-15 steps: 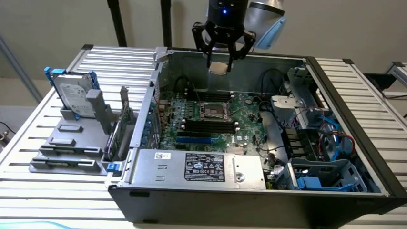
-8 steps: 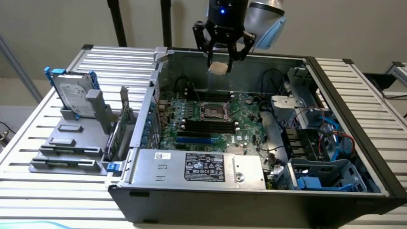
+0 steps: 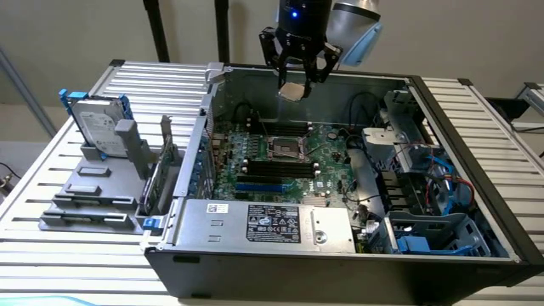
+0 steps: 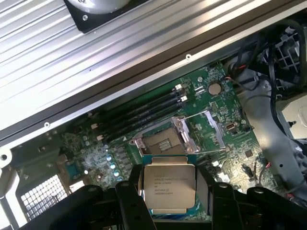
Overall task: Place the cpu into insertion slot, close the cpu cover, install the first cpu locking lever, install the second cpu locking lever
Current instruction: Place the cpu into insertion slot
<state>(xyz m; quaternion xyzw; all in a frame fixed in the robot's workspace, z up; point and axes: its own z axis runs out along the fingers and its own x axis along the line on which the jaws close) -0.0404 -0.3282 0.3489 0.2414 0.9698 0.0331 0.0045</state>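
Claw (image 4: 170, 194) around cpu (image 4: 169, 186), side edges obscured

The cpu (image 3: 292, 91), a flat square chip with a pale metal top, hangs gripped in the pincer (image 3: 297, 81), raised at 12 o'clock from the insertion slot (image 3: 286, 148). The slot lies bare, dark-centred and silver-rimmed. The cpu cover (image 4: 213, 128) stands swung open just beside it.

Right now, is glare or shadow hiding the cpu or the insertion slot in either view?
Wrist view: the cpu is evenly lit on its pale top, the insertion slot shows without glare, and the ribbed table reflects brightly. Exterior view: the cpu stands pale against the case wall; the insertion slot sits in dimmer light, silver rim visible.
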